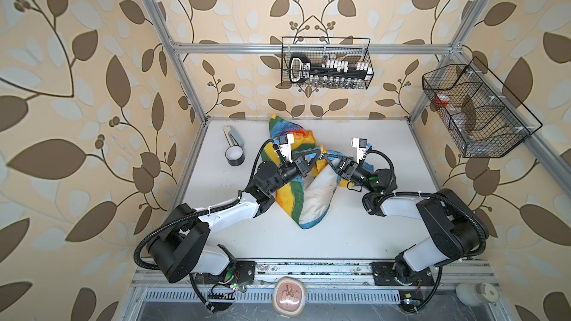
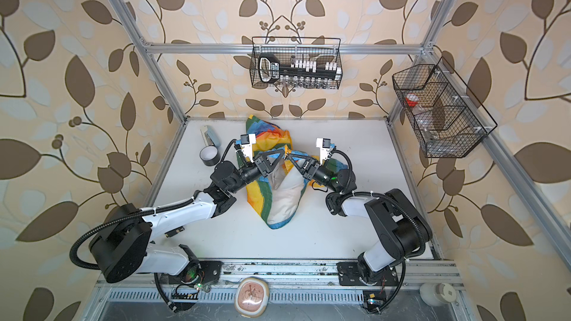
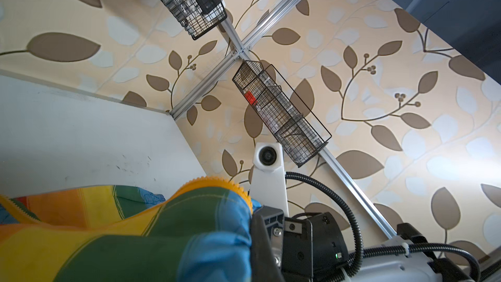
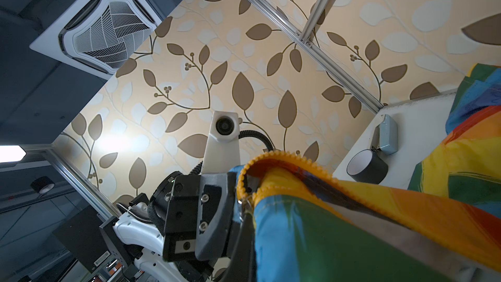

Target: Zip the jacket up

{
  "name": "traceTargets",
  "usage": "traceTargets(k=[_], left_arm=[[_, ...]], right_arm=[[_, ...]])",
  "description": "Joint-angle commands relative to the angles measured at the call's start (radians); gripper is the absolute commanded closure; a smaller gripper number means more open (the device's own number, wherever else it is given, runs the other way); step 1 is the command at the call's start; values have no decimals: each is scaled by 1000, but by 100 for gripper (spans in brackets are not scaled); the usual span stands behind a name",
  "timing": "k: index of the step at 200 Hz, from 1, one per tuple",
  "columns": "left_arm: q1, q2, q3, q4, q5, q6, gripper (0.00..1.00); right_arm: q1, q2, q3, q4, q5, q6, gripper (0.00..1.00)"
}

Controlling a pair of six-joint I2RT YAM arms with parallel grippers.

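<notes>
zipper (image 4: pixel 282 154) plainly visible along the jacket (image 1: pixel 288 195) edge

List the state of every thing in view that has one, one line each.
jacket: unzipped, crumpled on the table, white lining showing.
zipper: open, teeth not joined.
left gripper: shut on the jacket's front edge.
right gripper: shut on the jacket's front edge.
tape roll: resting on the table, apart from the jacket.
back basket: hanging, holds a tool set.
side basket: hanging, partly filled.
</notes>
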Motion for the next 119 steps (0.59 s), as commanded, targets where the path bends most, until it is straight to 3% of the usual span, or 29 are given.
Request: traceTargets(k=[1,63,119], left_arm=[[2,-42,-6,-27,59,-9,100],[3,-80,-32,-122,12,22,100],[3,-91,-30,-180,70,21,100]], right_arm=[[-10,1,9,71,19,3,100],[-22,-62,-38,71,20,6,100],[-25,-66,-35,72,25,15,100]])
